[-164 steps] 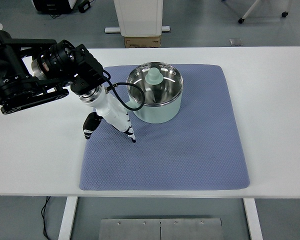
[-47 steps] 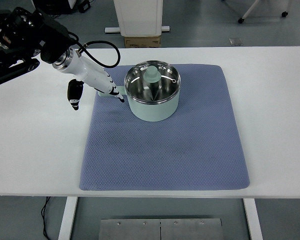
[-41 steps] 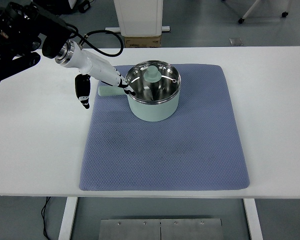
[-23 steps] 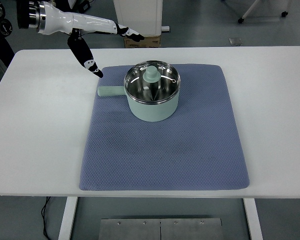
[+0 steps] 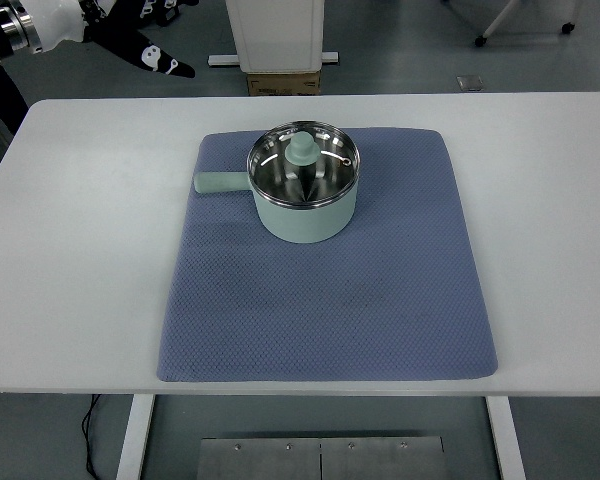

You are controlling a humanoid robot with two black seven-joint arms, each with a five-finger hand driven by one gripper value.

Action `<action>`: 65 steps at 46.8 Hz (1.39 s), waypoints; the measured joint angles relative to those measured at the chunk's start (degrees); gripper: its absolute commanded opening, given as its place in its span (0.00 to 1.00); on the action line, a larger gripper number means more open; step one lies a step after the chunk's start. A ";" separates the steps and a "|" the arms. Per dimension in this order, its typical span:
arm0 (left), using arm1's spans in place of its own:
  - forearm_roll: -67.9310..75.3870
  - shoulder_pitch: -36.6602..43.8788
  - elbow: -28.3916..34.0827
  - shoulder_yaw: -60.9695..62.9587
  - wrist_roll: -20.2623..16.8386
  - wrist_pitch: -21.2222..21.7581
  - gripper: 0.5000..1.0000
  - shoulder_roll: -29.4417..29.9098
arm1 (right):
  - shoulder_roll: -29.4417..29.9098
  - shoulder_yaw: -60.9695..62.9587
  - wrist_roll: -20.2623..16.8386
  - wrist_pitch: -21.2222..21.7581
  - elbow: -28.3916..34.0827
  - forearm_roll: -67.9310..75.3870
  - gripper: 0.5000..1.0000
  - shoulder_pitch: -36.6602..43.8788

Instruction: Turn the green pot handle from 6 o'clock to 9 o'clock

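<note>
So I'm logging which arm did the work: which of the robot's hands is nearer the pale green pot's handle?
Left. The left hand is up at the picture's top-left corner, beyond the table's far edge, well away from the pale green pot's handle. The right hand is not in view.

This looks like a robotics lab or test room: a plain white height-adjustable table [image 5: 70,250] stands on a grey seamless floor [image 5: 400,60], with a cable [image 5: 88,420] trailing beneath it, a white equipment pedestal [image 5: 276,35] behind, a cardboard box [image 5: 284,83], and a castor-wheeled stand [image 5: 525,25] nearby.
</note>
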 measured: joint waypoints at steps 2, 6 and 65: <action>-4.59 1.23 0.08 -0.07 -0.01 2.31 1.00 0.02 | 0.00 -0.04 0.01 0.00 0.00 0.00 1.00 0.00; -11.68 3.68 0.10 -0.11 -0.02 5.71 1.00 -0.31 | 0.00 -0.04 0.01 0.00 0.00 0.00 1.00 0.00; -37.66 32.46 16.19 -30.47 0.00 17.87 1.00 -23.97 | 0.00 -0.01 0.00 0.00 0.15 0.00 1.00 0.00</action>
